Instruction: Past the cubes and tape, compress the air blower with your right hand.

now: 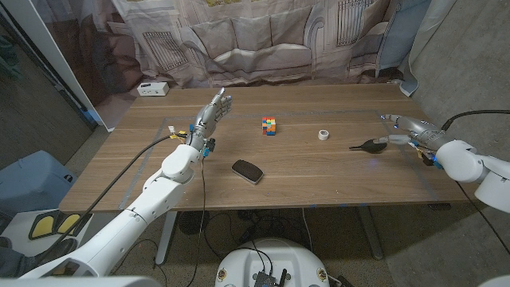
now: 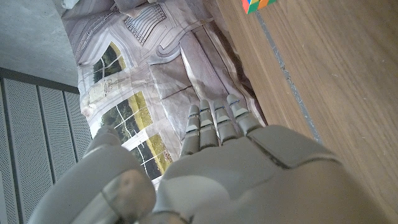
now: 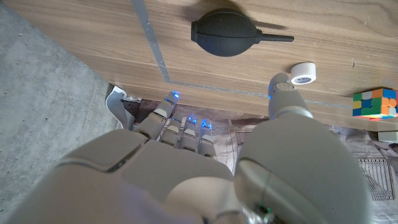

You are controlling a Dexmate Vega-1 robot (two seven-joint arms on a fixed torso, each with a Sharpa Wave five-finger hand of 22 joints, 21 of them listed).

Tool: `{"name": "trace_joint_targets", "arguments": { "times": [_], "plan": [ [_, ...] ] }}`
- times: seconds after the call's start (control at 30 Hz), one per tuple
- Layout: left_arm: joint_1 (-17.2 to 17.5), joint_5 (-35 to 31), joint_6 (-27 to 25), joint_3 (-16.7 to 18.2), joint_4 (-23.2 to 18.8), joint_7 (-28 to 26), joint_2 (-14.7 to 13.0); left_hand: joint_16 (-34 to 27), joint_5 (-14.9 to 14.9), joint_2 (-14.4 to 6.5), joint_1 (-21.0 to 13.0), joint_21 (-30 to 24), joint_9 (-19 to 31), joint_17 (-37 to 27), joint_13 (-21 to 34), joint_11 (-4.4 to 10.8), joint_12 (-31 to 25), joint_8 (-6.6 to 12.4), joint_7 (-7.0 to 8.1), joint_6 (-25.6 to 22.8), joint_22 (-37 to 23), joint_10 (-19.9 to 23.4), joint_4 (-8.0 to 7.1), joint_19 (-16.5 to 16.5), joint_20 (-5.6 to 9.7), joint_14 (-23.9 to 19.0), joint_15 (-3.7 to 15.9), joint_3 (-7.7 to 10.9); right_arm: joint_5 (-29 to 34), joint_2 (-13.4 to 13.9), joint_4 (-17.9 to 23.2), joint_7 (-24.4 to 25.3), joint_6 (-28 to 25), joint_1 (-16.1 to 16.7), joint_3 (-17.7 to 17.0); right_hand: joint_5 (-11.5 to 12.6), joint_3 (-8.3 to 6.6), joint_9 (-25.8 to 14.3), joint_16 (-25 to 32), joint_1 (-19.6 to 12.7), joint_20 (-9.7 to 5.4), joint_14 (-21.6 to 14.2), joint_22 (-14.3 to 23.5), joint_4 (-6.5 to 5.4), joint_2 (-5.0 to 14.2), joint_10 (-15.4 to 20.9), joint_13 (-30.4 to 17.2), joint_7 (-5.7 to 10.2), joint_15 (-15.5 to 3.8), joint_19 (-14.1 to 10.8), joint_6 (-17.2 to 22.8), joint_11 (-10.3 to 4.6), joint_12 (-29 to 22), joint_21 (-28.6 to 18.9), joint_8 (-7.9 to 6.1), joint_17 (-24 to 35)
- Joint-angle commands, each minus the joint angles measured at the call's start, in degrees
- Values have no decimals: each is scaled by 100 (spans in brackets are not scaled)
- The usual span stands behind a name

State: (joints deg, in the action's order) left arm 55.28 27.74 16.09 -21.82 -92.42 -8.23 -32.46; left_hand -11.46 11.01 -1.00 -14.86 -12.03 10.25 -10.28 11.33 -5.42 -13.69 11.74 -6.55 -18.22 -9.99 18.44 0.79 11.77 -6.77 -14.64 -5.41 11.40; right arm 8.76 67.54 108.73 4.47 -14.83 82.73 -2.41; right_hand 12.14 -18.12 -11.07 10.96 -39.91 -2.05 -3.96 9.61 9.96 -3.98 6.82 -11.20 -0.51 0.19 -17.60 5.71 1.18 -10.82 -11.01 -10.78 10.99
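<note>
The black air blower (image 1: 368,145) lies on the table's right side, its thin nozzle pointing left; it also shows in the right wrist view as a round bulb (image 3: 222,39). My right hand (image 1: 409,128) hovers just right of it, fingers apart, holding nothing. A colourful cube (image 1: 269,125) sits mid-table and also shows as the cube (image 3: 374,103). The white tape roll (image 1: 324,135) lies between cube and blower, seen too as the tape roll (image 3: 303,73). My left hand (image 1: 211,114) is raised over the table's left part, fingers spread, with the cube (image 2: 259,5) to the right of it.
A black oblong object (image 1: 248,171) lies near the table's front middle. A white box (image 1: 152,89) stands at the far left corner. Grey tape lines (image 1: 358,108) mark the wooden tabletop (image 1: 319,171). A printed curtain (image 1: 263,40) hangs behind the table.
</note>
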Motion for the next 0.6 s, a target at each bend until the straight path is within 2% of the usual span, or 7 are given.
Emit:
{"name": "trace_joint_targets", "arguments": {
  "times": [0.03, 0.37, 0.4, 0.43, 0.47, 0.6],
  "plan": [
    [-27, 14, -46, -19, 30, 90, -34, 22, -9, -19, -4, 21, 25, -11, 20, -17, 1, -14, 3, -56, -25, 50, 7, 51, 16, -37, 7, -9, -111, 555, 232, -408, -392, -456, 368, 17, -40, -20, 36, -92, 8, -41, 11, -6, 15, 10, -3, -1, -6, -77, -40, -35, -9, -17, -1, 13],
    [12, 59, 36, 4, 92, 72, 16, 29, -7, -24, 7, 29, 25, -11, 21, -14, 8, -25, 2, -54, -25, 57, 8, 47, 9, -33, -1, -14, -168, 819, 303, -558, -521, -765, 722, 10, -49, -21, 46, -149, 26, -64, 12, -17, 0, -34, -3, 44, -4, -114, -101, -156, -3, -23, 1, 11],
    [14, 60, 45, 3, 102, 69, 24, 30, -7, -24, 8, 29, 25, -11, 21, -12, 8, -25, -2, -55, -25, 56, 8, 49, 10, -33, 0, -14, -213, 835, 286, -606, -490, -819, 765, 11, -54, -22, 53, -164, 21, -80, 12, -17, -1, -37, -4, 53, -28, -123, -108, -149, -4, -25, 0, 11],
    [13, 58, 48, 3, 106, 69, 25, 29, -7, -25, 9, 29, 25, -11, 21, -15, 9, -26, -4, -55, -25, 58, 8, 50, 11, -36, -1, -15, -256, 843, 264, -645, -452, -873, 811, 10, -60, -22, 67, -194, -15, -121, 12, -18, -14, -5, -3, 33, -81, -186, -118, -66, -21, -44, -7, 10],
    [14, 65, 56, 3, 115, 72, 32, 28, -7, -25, 9, 30, 26, -11, 21, -15, 9, -27, -2, -55, -25, 61, 8, 50, 8, -40, 0, -15, -249, 873, 259, -672, -447, -929, 876, 12, -74, -23, 74, -241, -50, -149, 11, -20, -15, 6, -1, -62, -94, -240, -146, 13, -28, -55, -8, 8],
    [9, 75, 52, 0, 126, 69, 44, 29, -6, -27, 12, 32, 26, -11, 22, -14, 12, -26, 0, -64, -25, 60, 9, 51, 9, -44, 0, -16, -194, 972, 265, -728, -474, -1128, 1116, 18, -100, -23, 75, -295, -60, -155, 10, -19, 9, -6, 1, -107, -97, -274, -203, 36, -25, -59, 5, 9]
  ]
}}
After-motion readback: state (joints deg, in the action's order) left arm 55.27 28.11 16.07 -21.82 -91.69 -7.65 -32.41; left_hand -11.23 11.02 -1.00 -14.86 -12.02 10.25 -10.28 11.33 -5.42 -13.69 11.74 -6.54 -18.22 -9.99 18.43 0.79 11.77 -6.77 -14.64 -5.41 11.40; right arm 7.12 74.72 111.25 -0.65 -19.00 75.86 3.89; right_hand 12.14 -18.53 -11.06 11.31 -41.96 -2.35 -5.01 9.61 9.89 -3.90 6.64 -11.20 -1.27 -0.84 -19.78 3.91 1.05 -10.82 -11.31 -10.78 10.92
